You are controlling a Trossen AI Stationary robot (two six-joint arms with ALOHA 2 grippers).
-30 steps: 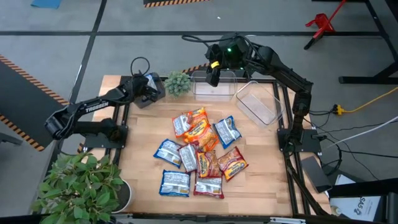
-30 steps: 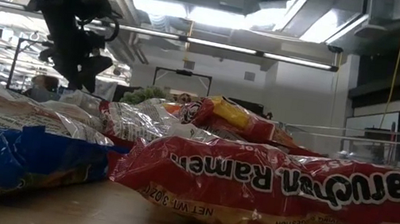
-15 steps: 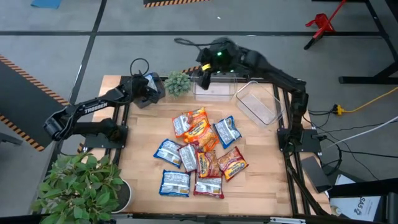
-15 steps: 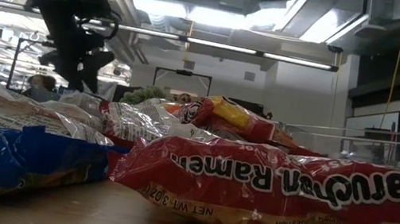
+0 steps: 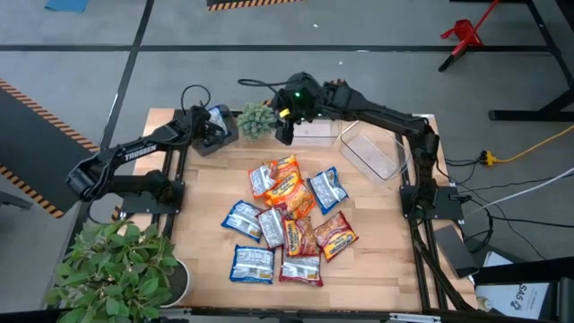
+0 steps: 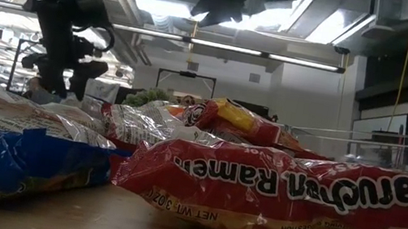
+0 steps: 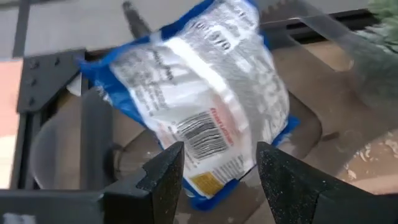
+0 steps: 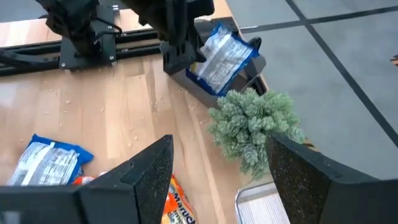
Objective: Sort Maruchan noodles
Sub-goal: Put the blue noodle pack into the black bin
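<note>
Several Maruchan noodles packets, blue-and-white, orange and red, lie in a loose overlapping pile (image 5: 289, 215) mid-table. One blue-and-white packet (image 7: 199, 93) lies tilted in a dark container (image 5: 221, 140) at the far left. My left gripper (image 7: 217, 168) is open, its fingers on either side of that packet's near end. My right gripper (image 5: 285, 127) hangs open and empty, high over the far side of the table beside the small green plant (image 8: 252, 124).
Two clear plastic bins (image 5: 309, 133) (image 5: 369, 151) stand at the far right. The small plant (image 5: 256, 118) sits between the dark container and the bins. A big leafy plant (image 5: 117, 269) fills the near left corner. Bare wood shows around the pile.
My right gripper has come down and toward the table's left edge, from above the clear bin to beside the small plant, staying open. My left gripper has rolled a little over the dark container. The packets have not moved.
</note>
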